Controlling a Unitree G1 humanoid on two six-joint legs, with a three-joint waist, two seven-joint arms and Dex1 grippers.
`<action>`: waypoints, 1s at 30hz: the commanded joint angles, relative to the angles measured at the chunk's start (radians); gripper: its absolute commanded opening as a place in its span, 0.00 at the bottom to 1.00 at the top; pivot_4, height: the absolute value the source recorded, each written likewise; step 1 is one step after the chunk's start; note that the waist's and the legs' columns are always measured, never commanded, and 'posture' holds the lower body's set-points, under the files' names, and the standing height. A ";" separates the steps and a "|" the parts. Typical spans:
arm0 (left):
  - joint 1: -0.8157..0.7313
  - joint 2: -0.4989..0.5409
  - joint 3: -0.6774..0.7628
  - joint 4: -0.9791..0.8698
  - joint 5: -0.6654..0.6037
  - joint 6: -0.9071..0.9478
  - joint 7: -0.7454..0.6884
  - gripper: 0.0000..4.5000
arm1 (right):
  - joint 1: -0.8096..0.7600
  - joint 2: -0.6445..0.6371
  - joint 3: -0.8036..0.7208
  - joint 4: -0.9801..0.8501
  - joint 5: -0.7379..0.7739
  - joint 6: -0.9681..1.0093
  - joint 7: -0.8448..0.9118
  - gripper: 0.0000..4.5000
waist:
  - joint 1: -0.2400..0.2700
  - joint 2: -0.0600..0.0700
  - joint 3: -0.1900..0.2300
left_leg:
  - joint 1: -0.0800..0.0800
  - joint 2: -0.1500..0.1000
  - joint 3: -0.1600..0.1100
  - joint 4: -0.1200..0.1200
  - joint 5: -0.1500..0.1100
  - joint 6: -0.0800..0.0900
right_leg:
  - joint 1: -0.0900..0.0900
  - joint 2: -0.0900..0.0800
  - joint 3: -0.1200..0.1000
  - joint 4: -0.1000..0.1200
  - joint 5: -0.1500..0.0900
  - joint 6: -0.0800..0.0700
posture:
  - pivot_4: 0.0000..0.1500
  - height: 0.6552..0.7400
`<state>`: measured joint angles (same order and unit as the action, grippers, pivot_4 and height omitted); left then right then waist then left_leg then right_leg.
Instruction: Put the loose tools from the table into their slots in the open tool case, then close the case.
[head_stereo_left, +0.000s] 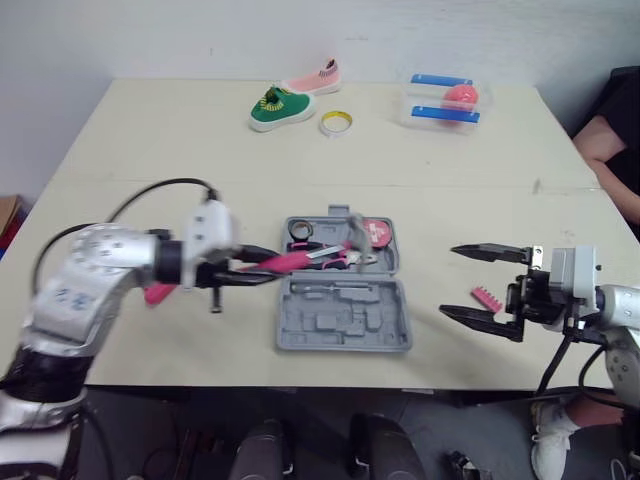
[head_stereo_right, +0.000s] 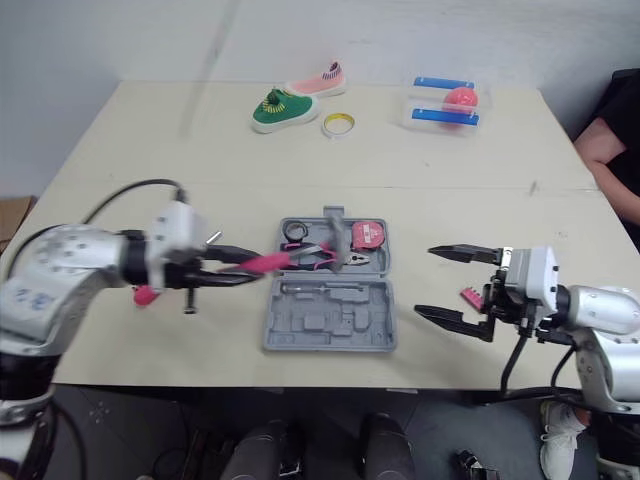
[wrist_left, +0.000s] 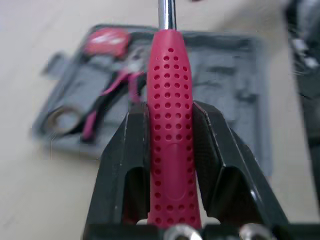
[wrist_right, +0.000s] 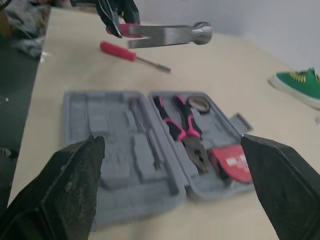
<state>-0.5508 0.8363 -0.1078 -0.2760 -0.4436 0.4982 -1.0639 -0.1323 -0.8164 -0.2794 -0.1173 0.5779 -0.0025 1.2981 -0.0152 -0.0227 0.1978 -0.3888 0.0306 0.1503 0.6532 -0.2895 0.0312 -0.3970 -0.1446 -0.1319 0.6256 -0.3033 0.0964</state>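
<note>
The grey tool case (head_stereo_left: 342, 315) lies open at the table's middle front. Its far half holds pink-handled pliers (wrist_right: 186, 131), a red tape measure (head_stereo_left: 378, 234) and a ring (head_stereo_left: 300, 231). My left gripper (head_stereo_left: 262, 266) is shut on the pink handle of a hammer (wrist_left: 170, 140), held level just above the case's left edge with the head (wrist_right: 202, 32) toward the case. Behind that gripper, to its left, a red screwdriver (wrist_right: 132, 55) lies on the table. My right gripper (head_stereo_left: 450, 281) stands open to the right of the case. A small pink bit holder (head_stereo_left: 485, 297) lies on the table below its fingers.
At the back of the table are a green shoe (head_stereo_left: 279, 107), a pink shoe (head_stereo_left: 315, 78), a yellow tape ring (head_stereo_left: 337, 123) and a clear box holding a pink ball (head_stereo_left: 446, 103). A person (head_stereo_left: 612, 140) sits at the far right edge.
</note>
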 joint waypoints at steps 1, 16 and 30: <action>-0.112 -0.048 -0.107 -0.015 0.027 0.093 -0.012 0.12 | 0.007 -0.040 -0.053 0.003 0.010 0.004 0.012 1.00 | 0.002 0.000 0.000 | 0.000 0.000 0.000 0.000 0.000 0.000 | 0.000 0.000 0.000 0.000 0.000 0.000 | 1.00 1.00; -0.252 -0.161 -0.389 0.027 0.227 0.316 0.046 0.12 | 0.075 0.005 -0.069 -0.011 0.015 -0.005 -0.003 1.00 | 0.025 0.001 0.000 | -0.002 0.001 -0.005 0.007 0.001 0.003 | 0.002 -0.001 0.002 0.000 0.000 0.000 | 1.00 1.00; -0.297 -0.227 -0.448 0.111 0.314 0.285 0.009 0.12 | 0.196 0.054 -0.134 0.088 0.031 -0.184 0.099 1.00 | 0.039 0.001 0.000 | -0.002 0.000 -0.005 0.010 0.000 0.003 | 0.004 -0.001 0.002 0.001 0.000 0.000 | 1.00 1.00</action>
<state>-0.8277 0.6100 -0.5635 -0.1464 -0.1394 0.7896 -1.0448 0.0607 -0.7647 -0.3714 -0.0274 0.5846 -0.1552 1.3794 0.0235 -0.0218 0.1983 -0.3911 0.0308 0.1454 0.6630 -0.2893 0.0344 -0.3932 -0.1459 -0.1297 0.6268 -0.3032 0.0965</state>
